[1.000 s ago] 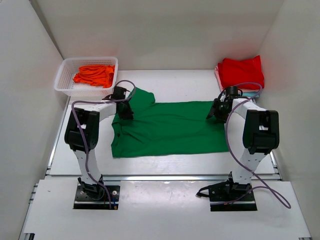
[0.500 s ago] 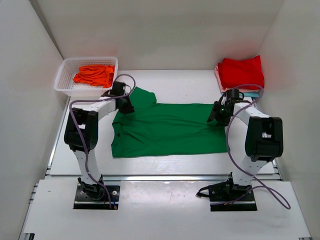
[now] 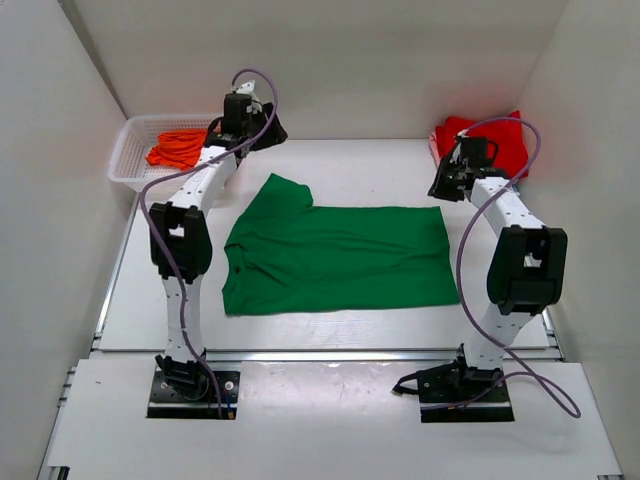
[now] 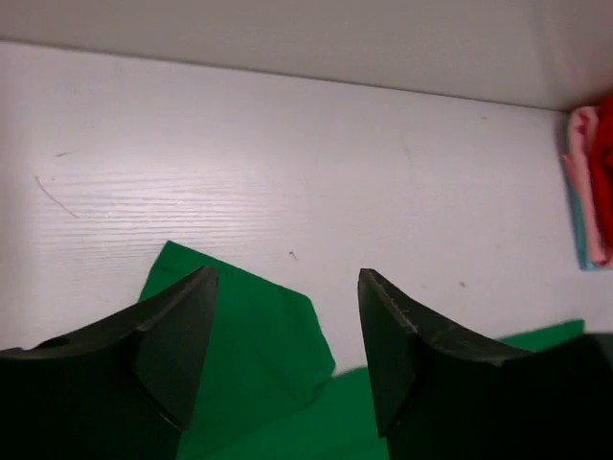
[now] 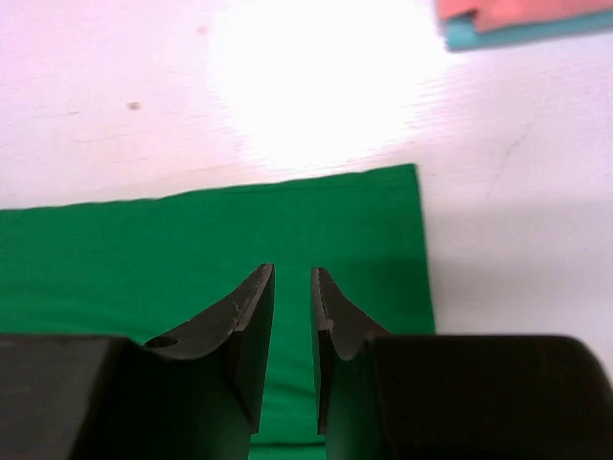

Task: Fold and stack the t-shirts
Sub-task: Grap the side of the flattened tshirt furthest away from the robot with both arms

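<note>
While the bright green cloth t-shirt (image 3: 335, 258) lies spread on the white table (image 3: 360, 165), both arms hover near its far edge, the left gripper (image 4: 287, 276) wide and empty, the right gripper (image 5: 291, 270) narrowed to an empty slit. Folding looks already begun. Next, I reckon, each must descend and pinch a far corner.

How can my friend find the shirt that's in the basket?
Start at the white table, far left corner, where a white lattice basket sits. The crumpled orange shirt lies inside it. The green shirt lies flat mid-table, and the red one sits far right.
</note>
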Robot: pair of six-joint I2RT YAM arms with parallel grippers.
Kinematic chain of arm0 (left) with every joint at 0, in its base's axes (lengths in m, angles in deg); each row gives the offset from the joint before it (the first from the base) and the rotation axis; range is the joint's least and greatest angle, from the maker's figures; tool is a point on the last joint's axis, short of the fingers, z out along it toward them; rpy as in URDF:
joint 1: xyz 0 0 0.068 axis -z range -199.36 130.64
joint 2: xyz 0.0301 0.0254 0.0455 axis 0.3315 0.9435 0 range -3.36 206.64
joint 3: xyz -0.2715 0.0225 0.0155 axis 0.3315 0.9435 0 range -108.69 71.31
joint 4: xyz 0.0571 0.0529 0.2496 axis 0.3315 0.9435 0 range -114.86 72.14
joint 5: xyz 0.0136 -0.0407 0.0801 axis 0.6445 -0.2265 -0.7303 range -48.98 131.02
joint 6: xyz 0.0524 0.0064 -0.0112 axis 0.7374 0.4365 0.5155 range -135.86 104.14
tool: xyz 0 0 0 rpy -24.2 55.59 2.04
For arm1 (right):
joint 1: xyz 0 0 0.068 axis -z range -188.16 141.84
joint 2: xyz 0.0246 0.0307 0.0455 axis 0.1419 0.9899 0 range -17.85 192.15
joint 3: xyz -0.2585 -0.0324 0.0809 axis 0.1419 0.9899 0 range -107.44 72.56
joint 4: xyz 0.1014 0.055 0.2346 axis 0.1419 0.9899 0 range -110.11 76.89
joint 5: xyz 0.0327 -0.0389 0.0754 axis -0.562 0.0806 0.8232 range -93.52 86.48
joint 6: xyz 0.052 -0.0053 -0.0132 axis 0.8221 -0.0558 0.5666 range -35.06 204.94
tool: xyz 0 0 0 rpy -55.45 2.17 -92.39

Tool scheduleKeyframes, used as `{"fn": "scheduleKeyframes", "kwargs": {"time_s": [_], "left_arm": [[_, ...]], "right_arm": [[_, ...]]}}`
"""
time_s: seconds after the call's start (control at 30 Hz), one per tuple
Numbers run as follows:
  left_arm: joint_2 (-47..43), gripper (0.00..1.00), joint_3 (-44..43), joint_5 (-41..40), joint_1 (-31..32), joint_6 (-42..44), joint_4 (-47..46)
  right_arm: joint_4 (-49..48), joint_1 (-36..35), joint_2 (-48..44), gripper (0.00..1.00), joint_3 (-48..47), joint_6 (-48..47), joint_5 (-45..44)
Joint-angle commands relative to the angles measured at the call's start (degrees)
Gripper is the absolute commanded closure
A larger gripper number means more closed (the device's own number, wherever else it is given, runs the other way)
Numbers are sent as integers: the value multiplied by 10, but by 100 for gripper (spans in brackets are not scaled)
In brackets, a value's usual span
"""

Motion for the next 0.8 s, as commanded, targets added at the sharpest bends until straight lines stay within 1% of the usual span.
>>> {"fn": "scheduleKeyframes", "kwargs": {"time_s": [0.0, 0.07, 0.17, 0.2, 0.23, 0.27, 0.33, 0.37, 0.4, 0.47, 0.5, 0.53, 0.57, 0.6, 0.63, 0.67, 0.7, 0.77], "left_arm": [[67, 28, -42, -31, -4, 16, 60], [95, 29, -63, -45, -5, 14, 64], [149, 33, -143, -58, -8, 13, 101], [178, 28, -160, -63, -8, 14, 112], [192, 27, -200, -64, -7, 15, 136], [218, 25, -222, -65, -7, 20, 147], [266, 26, -298, -63, -4, 21, 194], [275, 26, -315, -66, -4, 21, 201], [285, 27, -319, -66, -4, 18, 214], [286, 28, -308, -66, -3, 19, 212], [280, 31, -295, -57, -8, 18, 213], [278, 36, -277, -50, -5, 13, 202], [268, 51, -255, -43, -5, 10, 191], [262, 72, -247, -40, -5, 14, 191], [254, 91, -229, -32, -4, 11, 185], [253, 97, -224, -26, -6, 7, 180], [249, 100, -220, -22, -7, 7, 183], [242, 100, -209, -5, -6, 7, 175]], "right_arm": [[-5, 9, 32, 80, -19, -8, -11], [-9, 9, 46, 78, -21, -8, -10], [-6, 5, 67, 74, -33, -9, -14], [-5, 8, 74, 73, -31, -6, -15], [-5, 9, 78, 72, -33, -11, -15], [-5, 9, 76, 72, -33, -12, -18], [-2, 8, 85, 70, -33, -10, -22], [0, 15, 89, 68, -36, -8, -22], [2, 18, 94, 68, -34, -8, -23], [5, 22, 96, 65, -42, -4, -36], [3, 25, 98, 64, -44, -1, -40], [2, 28, 102, 59, -44, 3, -37], [1, 31, 105, 53, -49, 7, -45], [4, 34, 109, 52, -53, 8, -43], [10, 38, 124, 46, -65, 9, -46], [16, 38, 131, 45, -80, 9, -47], [26, 39, 137, 44, -86, 12, -45], [40, 38, 161, 44, -108, 13, -44]]}}
